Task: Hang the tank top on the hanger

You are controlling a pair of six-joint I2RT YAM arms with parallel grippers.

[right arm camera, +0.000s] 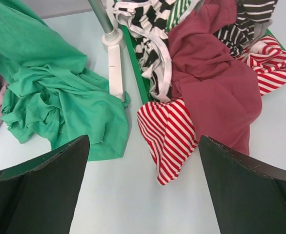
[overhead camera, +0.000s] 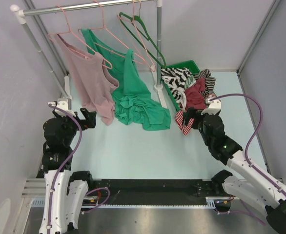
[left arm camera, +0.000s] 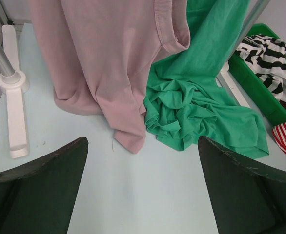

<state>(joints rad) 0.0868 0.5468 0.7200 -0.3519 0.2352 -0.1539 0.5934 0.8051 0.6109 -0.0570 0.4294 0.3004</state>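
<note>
The maroon tank top (overhead camera: 196, 95) lies crumpled on a pile of clothes spilling from the green bin at the right; the right wrist view shows it (right arm camera: 216, 83) just beyond my fingers. Thin pink hangers (overhead camera: 144, 30) hang on the rail at the back. My right gripper (overhead camera: 191, 117) is open and empty, well above the table just short of the pile, and its own view (right arm camera: 143, 141) shows a red-and-white striped cloth (right arm camera: 170, 134) ahead. My left gripper (overhead camera: 89, 118) is open and empty at the left, in its own view (left arm camera: 143, 141) facing the hanging tops.
A pale pink top (overhead camera: 89, 78) and a bright green top (overhead camera: 133, 97) hang from the rail and trail onto the table. A dark green hanger (overhead camera: 145, 39) hangs beside them. The rack's white foot (overhead camera: 160, 95) stands next to the green bin (overhead camera: 182, 66). Striped clothes (overhead camera: 174, 78) fill the bin.
</note>
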